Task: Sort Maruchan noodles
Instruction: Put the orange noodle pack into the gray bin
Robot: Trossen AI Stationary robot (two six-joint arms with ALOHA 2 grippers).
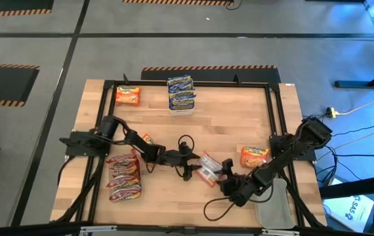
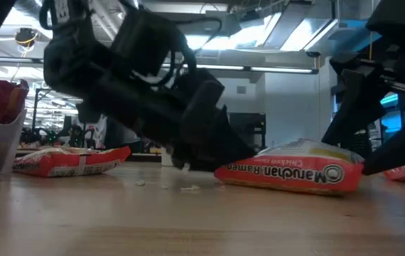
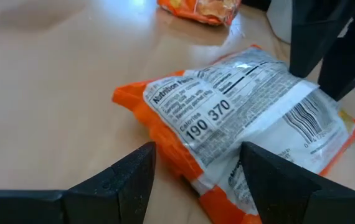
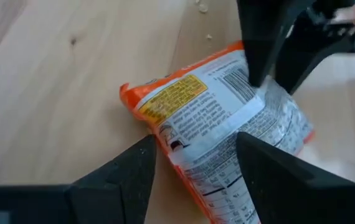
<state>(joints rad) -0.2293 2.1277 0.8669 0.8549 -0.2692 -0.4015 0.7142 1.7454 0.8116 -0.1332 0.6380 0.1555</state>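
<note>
Converging on one orange ramen packet [image 1: 207,169] lying face-down mid-tabletop [image 1: 226,118], the left pincer [image 3: 196,168] and right pincer [image 4: 193,158] are both gaping wide and empty, likely risking a collision or a tug-of-war.

1 overhead view of the whole table [image 1: 174,196], 1 tabletop-level view, 2 close wrist views sharing the orange packet [image 3: 246,124].

Bright ceiling strip lights [image 2: 259,43] flare in the low view, its foreground arm [image 2: 138,85] blurred.
</note>
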